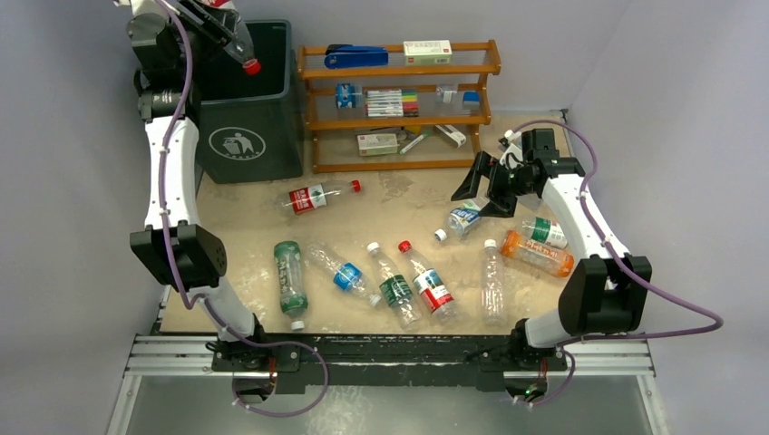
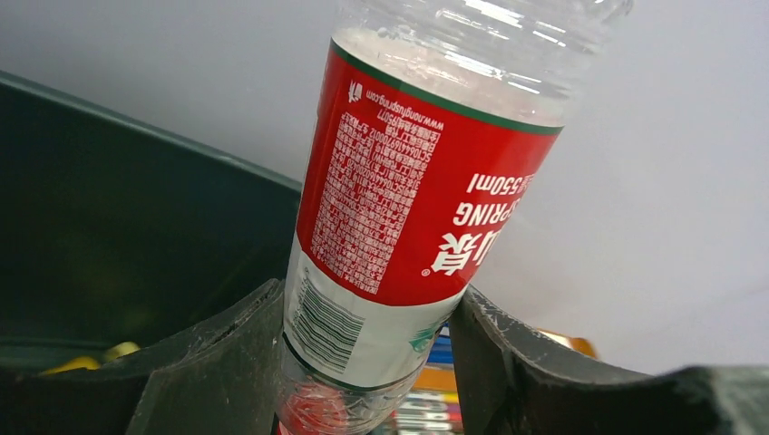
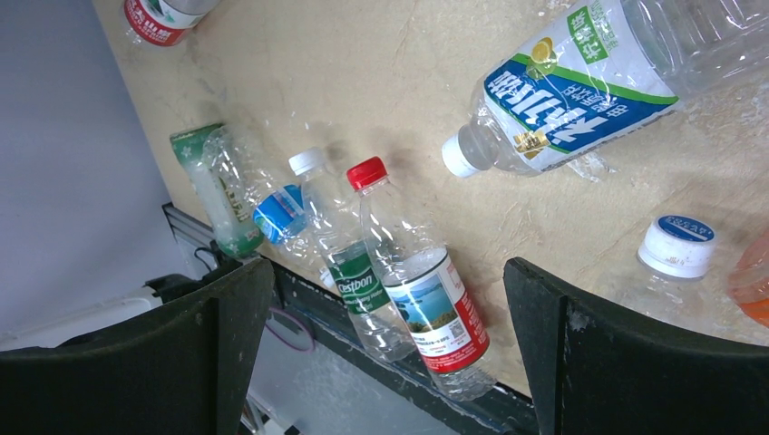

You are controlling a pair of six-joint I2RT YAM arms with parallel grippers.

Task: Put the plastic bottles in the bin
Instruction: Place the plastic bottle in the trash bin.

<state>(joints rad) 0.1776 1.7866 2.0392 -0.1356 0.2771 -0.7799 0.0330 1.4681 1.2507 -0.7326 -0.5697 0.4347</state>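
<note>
Front row: we open at the near edge, where five bottles lie flat. There is a green bottle (image 1: 291, 276), a blue-banded bottle (image 1: 342, 272), a green-labelled bottle (image 1: 394, 288), a red-capped bottle (image 1: 428, 285) right alongside it, and a plain clear bottle (image 1: 491, 283).
Right side: an orange bottle (image 1: 539, 255) lies by the right arm, and a white-capped bottle (image 1: 543, 232) sits just behind it, partly under the arm.
Right gripper: the right gripper (image 1: 479, 198) hangs over the table (image 1: 399, 204) with its jaws spread wide and nothing between them.
Under it: we spot a blue-and-white-labelled bottle (image 3: 580, 91) on its side, near the gripper but not touched.
Mid table: a red-labelled bottle (image 1: 317, 197) lies alone, well apart from the row and just in front of the bin.
Bin: the bin (image 1: 272, 118) stands at the far left, just beside the wooden rack (image 1: 399, 118).
Left gripper: up high, the left gripper (image 1: 216, 20) is opening to let go of the held bottle (image 2: 408, 181).
Held bottle: it has a red label and tilts cap down, with its red cap over the bin's opening.
Inside the bin: something yellow shows low down, but we cannot tell what it is.
</note>
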